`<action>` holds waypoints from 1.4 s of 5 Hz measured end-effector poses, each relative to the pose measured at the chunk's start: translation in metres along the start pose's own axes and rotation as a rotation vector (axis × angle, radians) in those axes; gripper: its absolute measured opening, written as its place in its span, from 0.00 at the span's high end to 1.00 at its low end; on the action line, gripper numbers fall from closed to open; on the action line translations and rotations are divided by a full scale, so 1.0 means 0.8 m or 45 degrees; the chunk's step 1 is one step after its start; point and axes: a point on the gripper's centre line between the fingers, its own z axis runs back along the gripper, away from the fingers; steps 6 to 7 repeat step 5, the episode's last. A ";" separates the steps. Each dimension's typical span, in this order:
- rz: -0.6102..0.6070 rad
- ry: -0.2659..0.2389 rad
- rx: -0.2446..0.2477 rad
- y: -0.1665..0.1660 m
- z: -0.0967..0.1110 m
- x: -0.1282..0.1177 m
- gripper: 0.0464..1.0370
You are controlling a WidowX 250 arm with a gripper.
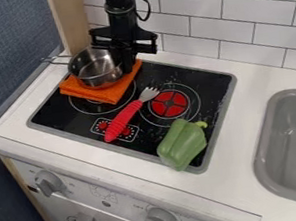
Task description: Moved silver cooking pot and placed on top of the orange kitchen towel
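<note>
The black gripper (126,59) hangs down at the upper left of the stove, its fingers at the right rim of the silver pot (97,74). Upright, the pot stands over the back part of the orange towel (110,93), with its handle toward the upper left. Folded orange cloth shows in front of the pot and to its right, lying on the left back of the black stovetop. The fingers overlap the pot's edge, and whether they hold it cannot be made out.
A red-handled fork (125,119) lies across the middle of the stovetop (60,112). Near its front right corner is a green pepper (182,144). A grey sink (295,141) is at the right, a tiled wall behind, and a wooden post (72,20) at the back left.
</note>
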 end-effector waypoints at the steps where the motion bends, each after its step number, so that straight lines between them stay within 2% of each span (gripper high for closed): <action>1: -0.009 0.020 0.013 0.001 0.001 -0.003 0.75; 2: -0.014 0.018 -0.007 -0.002 0.001 -0.003 0.46; 3: -0.041 -0.020 -0.018 -0.002 0.022 0.000 0.16; 4: -0.106 -0.077 -0.063 -0.010 0.066 -0.001 0.03; 5: -0.178 -0.059 -0.094 -0.024 0.081 -0.010 0.03; 7: -0.178 -0.059 -0.094 -0.024 0.081 -0.010 0.03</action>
